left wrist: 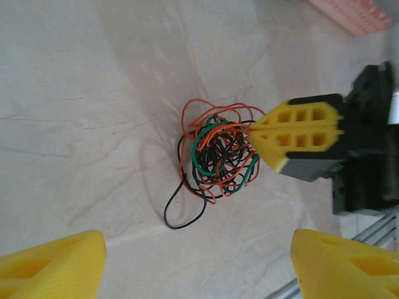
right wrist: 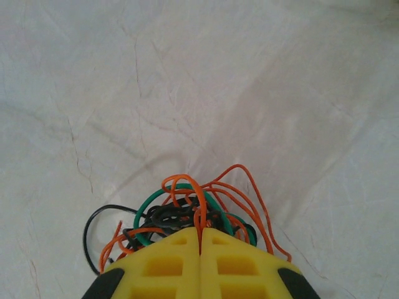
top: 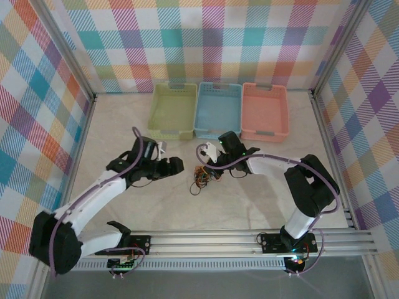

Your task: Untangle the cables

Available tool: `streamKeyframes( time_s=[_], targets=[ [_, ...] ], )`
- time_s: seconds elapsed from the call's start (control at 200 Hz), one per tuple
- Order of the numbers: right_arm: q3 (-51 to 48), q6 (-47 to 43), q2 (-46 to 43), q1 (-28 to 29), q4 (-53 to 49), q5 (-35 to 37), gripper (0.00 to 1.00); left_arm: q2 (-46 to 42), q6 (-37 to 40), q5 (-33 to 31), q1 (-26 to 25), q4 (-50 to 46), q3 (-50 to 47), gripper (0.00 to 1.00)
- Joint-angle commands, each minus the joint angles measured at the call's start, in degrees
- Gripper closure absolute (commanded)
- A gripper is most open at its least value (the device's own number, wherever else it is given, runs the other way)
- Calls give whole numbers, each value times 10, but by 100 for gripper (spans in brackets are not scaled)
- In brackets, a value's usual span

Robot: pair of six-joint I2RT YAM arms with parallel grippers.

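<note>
The cables are one small tangled bunch of orange, black and green wires lying on the table's middle, with a black loop trailing out of it. My right gripper is shut at the bunch's edge, an orange cable pinched between its yellow fingertips; it also shows from the side and from above. My left gripper hangs open a short way from the bunch, nothing between its yellow fingers, left of the bunch in the top view.
Three empty baskets stand in a row at the back: green, blue and salmon. A metal rail runs along the near edge. Checked walls close in the table on three sides.
</note>
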Motion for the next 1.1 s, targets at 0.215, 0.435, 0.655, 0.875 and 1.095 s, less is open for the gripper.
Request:
streamKeyframes(
  time_s=[0.215,0.435,0.655,0.875,1.095],
  targets=[
    [-42,109,-46,-8,113,-1,100,146,10,7,-64,192,-13,28],
    [-56,125,-41,-15,147,-15,100,197,32,9,-64,184,25,34],
    [-42,150,-10,-21,150,-32,100,236,23,47,-63,202,44,35],
    [-35,185,7,-37,147,-32,100,253,22,54,-65,187,57,34],
    [-27,197,17,-47,133,-35,99,276,30,55,-71,161,80,52]
  ],
)
